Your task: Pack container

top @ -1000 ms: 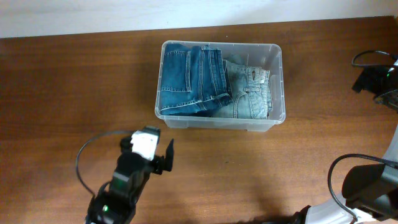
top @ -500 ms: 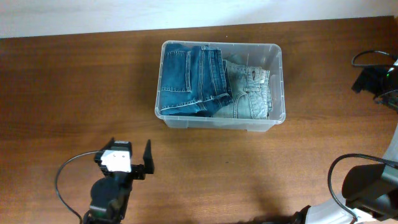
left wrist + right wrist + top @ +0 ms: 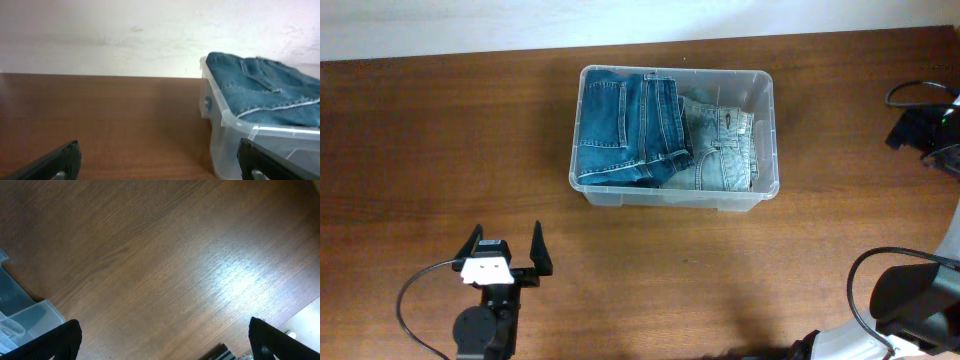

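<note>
The container (image 3: 674,196), a clear plastic bin, stands at the table's middle back. Folded dark blue jeans (image 3: 628,125) fill its left half and lighter blue jeans (image 3: 722,152) its right. My left gripper (image 3: 506,249) is open and empty, well above the table in front and to the left of the bin. The left wrist view shows the bin's wall (image 3: 223,131) and the dark jeans (image 3: 260,90) ahead on the right. My right gripper (image 3: 165,342) is open and empty above bare wood, with a bin corner (image 3: 25,317) at the lower left.
The right arm (image 3: 923,128) and its cable sit at the table's far right edge, with its base (image 3: 910,300) at the front right. A pale wall (image 3: 125,35) runs behind the table. A black fixture (image 3: 225,352) shows at the table's edge.
My left arm has drawn back toward the front left, away from the bin, with its gripper open and empty. The bin, the jeans and the right arm have not moved.
</note>
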Controlling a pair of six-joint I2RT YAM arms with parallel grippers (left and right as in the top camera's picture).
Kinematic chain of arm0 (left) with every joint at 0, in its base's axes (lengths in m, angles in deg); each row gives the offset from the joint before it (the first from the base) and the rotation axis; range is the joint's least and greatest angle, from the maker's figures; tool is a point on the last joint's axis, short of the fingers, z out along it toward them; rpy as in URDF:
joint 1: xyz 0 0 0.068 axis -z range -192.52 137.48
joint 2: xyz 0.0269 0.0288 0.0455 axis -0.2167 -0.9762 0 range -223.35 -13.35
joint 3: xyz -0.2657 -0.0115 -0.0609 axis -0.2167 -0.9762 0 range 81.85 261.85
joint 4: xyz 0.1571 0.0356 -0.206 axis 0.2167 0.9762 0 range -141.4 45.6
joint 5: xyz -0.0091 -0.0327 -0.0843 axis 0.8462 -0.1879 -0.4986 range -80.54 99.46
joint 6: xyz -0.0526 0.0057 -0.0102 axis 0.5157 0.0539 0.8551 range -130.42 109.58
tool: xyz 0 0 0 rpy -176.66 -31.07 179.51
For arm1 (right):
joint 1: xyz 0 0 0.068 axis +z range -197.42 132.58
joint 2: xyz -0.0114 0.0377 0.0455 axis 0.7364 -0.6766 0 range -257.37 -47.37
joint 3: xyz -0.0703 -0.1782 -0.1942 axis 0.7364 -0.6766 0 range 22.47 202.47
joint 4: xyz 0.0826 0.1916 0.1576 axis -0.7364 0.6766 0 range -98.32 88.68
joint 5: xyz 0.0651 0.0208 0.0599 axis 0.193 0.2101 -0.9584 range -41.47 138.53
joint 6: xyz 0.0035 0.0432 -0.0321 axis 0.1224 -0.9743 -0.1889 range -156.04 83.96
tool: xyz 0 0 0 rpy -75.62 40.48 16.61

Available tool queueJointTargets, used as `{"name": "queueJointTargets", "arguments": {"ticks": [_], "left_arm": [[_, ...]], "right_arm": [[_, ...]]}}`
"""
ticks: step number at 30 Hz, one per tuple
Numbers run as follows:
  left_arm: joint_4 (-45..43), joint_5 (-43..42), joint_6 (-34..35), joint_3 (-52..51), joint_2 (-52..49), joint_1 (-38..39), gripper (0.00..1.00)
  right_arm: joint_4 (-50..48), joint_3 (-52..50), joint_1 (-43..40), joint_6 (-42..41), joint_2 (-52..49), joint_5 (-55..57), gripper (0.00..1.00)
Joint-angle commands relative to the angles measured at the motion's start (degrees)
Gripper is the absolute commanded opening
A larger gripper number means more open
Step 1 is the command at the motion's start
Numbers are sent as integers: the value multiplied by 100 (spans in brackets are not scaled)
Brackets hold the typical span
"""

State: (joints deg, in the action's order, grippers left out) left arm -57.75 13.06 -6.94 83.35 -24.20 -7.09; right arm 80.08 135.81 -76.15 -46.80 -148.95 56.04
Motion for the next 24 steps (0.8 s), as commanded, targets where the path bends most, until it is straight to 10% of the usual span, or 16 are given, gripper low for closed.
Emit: {"name": "queueJointTargets", "arguments": {"ticks": [1,24], "left_arm": [[-55,-127,-50,-101,111,-111,99],[1093,-127,-48,-101,1058,-710,99]], "right_arm": [[2,7,-17,-68,-4,50,98],[2,7,-17,-68,-4,50,99]]}}
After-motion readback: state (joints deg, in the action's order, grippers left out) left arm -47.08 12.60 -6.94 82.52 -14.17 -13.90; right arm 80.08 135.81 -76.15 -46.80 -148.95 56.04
